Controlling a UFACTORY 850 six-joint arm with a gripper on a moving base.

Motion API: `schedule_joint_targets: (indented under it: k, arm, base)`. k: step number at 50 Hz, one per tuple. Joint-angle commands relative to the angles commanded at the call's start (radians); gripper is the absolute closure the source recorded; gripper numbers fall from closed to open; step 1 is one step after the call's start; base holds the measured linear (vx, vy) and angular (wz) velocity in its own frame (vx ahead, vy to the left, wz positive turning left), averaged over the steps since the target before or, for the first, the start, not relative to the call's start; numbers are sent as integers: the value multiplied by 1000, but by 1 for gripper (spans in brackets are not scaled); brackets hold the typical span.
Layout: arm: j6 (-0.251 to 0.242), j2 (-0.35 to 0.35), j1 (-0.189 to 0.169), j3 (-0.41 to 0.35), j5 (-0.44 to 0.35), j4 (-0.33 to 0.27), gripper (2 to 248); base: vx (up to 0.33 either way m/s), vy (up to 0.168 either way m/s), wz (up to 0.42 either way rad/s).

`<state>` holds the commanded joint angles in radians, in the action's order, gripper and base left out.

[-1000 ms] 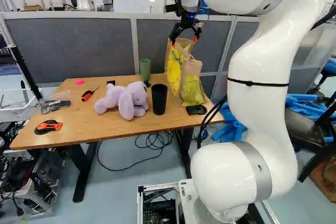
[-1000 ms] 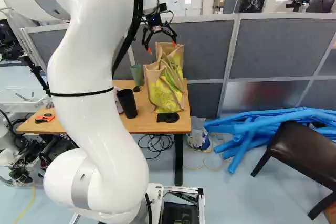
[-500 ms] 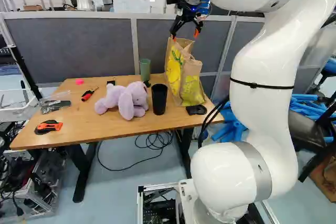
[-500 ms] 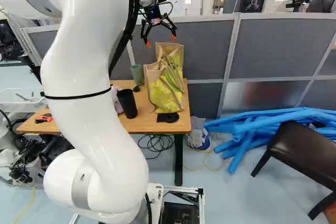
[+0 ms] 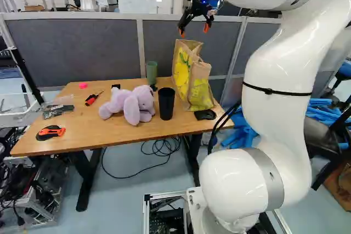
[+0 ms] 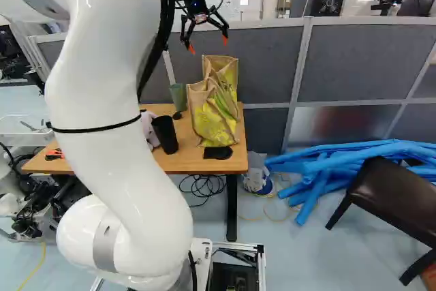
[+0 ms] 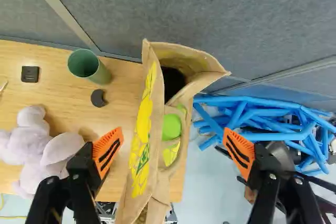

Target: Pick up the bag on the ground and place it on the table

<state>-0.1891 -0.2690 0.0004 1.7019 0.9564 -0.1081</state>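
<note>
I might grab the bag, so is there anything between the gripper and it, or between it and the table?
Nothing visible stands between the open gripper and the bag below it. The bag already stands on the table. The black cup and green cup are beside it, outside that gap.

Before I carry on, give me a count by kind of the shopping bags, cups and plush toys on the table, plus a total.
Shopping bag: 1
Cups: 2 (a green cup and a black cup)
Plush toy: 1
Total on the table: 4
</note>
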Motion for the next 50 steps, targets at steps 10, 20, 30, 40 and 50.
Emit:
schedule_joint_targets:
  k: [10,20,30,40,50]
  arm:
    - [0,0,0,0,0,0,3]
    - [0,0,0,0,0,0,3]
    - [0,0,0,0,0,0,3]
    - [0,0,0,0,0,0,3]
    - [0,0,0,0,0,0,3]
  base:
    - [0,0,0]
    - [0,0,0]
    - [0,0,0]
    - [-36,-1,0]
    - [-51,-1,1]
